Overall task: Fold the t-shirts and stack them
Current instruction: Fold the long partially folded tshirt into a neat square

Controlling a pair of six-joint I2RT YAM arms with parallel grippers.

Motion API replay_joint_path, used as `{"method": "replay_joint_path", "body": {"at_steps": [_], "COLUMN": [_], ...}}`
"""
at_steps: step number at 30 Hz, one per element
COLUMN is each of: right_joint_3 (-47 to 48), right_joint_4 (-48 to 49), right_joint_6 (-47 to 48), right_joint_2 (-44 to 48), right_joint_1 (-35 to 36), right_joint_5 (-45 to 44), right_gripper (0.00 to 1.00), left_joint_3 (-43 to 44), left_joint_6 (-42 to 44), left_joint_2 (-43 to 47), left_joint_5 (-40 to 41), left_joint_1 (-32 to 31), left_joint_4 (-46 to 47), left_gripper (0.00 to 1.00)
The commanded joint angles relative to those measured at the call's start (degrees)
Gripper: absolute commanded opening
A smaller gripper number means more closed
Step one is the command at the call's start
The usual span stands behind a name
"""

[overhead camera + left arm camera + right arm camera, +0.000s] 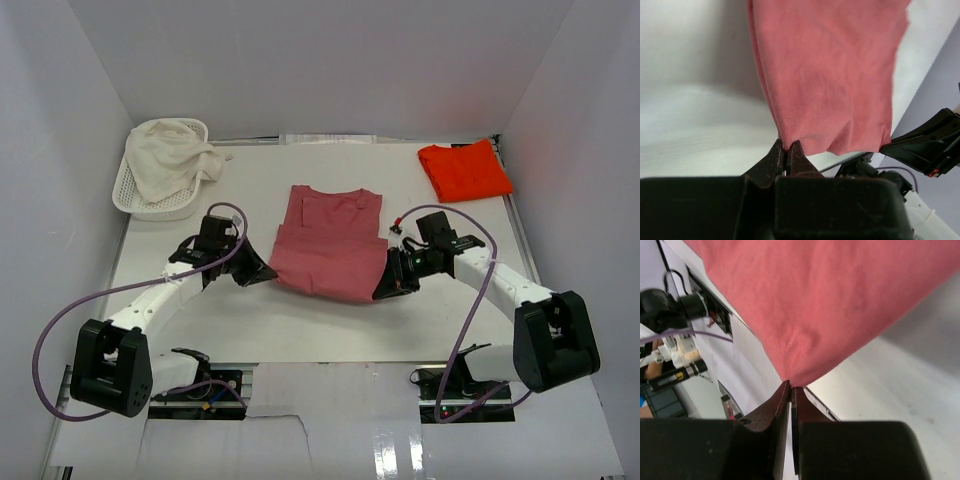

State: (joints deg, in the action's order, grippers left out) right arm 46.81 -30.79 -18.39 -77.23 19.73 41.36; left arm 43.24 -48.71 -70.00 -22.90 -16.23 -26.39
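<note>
Two shirts lie on the white table (300, 330). You can see all of the orange-red shirt (465, 170). It sits in a small flat shape at the far right corner, well apart from both arms.

The big rose-red shirt (330, 240) is in the middle, between the two arms. Its far part lies flat on the table. From above, you cannot see the fingertips, because the dark gripper bodies and the edge of the cloth cover them. You cannot tell from there how high the near edge is.

The wrist views help you more, but each one cuts off most of the shirt. In the left wrist view, the left gripper (786, 151) has its two fingers pressed together on the near left corner of the rose-red shirt. The cloth stretches away from the tips. A dark part of the other arm peeks in at the right edge.

In the right wrist view, the right gripper (790, 389) is pinched tight on the near right corner, and the cloth spreads out from that point.

At the far left, a white basket (125, 197) holds a crumpled white cloth (170, 160). Part of that cloth hangs over the rim.
</note>
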Motion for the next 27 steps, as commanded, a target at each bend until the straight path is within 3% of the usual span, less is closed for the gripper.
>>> {"method": "replay_joint_path", "body": {"at_steps": [1,9,12,19,27], "right_joint_3": [-6.1,-18.1,-20.6,-24.0,-19.0], "right_joint_4": [3.6,3.2,2.9,3.1,5.3], "right_joint_6": [-3.1,-5.2,-5.5,-3.6,-0.2], "right_joint_2": [3.4,10.3,10.7,10.0,0.3], "right_joint_1": [2.2,4.5,4.5,0.7,-1.3], "right_joint_5": [1.3,-3.0,-3.3,-4.0,-4.9], "right_gripper": [0.08,0.08,0.08,0.08,0.08], "left_joint_3": [-5.3,-22.1,-25.3,-27.6,-27.1], "left_joint_6": [0.9,-1.0,-4.5,-6.7,-7.9], "left_joint_2": [2.8,7.3,8.1,7.4,6.5], "left_joint_5": [-3.1,-7.6,-8.0,-7.3,-5.8], "left_joint_1": [0.1,-2.0,-6.1,-9.7,-10.1], "left_joint_4": [-1.1,2.3,4.6,6.2,6.8], "left_gripper": [0.02,0.02,0.02,0.02,0.02]}}
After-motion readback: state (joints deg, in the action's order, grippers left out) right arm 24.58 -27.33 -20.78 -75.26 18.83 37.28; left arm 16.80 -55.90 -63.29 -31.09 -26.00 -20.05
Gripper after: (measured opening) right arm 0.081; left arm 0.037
